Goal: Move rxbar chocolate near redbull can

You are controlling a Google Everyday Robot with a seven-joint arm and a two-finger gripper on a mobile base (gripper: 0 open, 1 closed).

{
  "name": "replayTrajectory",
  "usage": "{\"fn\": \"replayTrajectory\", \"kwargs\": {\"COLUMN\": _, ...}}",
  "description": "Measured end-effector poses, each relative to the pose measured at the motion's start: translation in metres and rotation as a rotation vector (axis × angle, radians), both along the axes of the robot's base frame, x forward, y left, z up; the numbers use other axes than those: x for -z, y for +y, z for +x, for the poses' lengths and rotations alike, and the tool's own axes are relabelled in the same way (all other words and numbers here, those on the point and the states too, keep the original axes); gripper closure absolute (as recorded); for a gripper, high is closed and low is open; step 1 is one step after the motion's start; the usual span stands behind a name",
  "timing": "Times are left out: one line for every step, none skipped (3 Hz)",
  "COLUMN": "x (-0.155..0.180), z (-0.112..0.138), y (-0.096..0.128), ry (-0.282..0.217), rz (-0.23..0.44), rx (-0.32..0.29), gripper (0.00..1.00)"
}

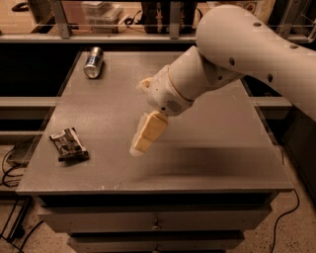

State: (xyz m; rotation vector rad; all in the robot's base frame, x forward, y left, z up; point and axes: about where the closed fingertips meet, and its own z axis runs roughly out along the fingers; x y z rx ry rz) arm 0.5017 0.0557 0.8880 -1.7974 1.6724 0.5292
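Note:
The rxbar chocolate [69, 144], a small flat dark wrapper with white print, lies near the table's front left corner. The redbull can [93, 63], silver and blue, lies on its side at the back left of the table. My gripper [139, 144] hangs above the middle of the table, to the right of the bar and well in front of the can. It touches neither and holds nothing that I can see.
The grey table [212, 148] has drawers [155, 225] below its front edge. A shelf with clutter [103, 10] runs behind the table. Cables [12, 163] lie on the floor at the left.

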Motion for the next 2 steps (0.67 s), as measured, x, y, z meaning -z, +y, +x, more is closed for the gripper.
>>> {"fn": "replayTrajectory", "kwargs": {"x": 0.001, "z": 0.0, "y": 0.003, "ry": 0.003, "rz": 0.0, "rx": -0.006, "gripper": 0.0}}
{"fn": "replayTrajectory", "kwargs": {"x": 0.008, "z": -0.002, "y": 0.016, "ry": 0.028, "rz": 0.011, "rx": -0.026, "gripper": 0.0}}
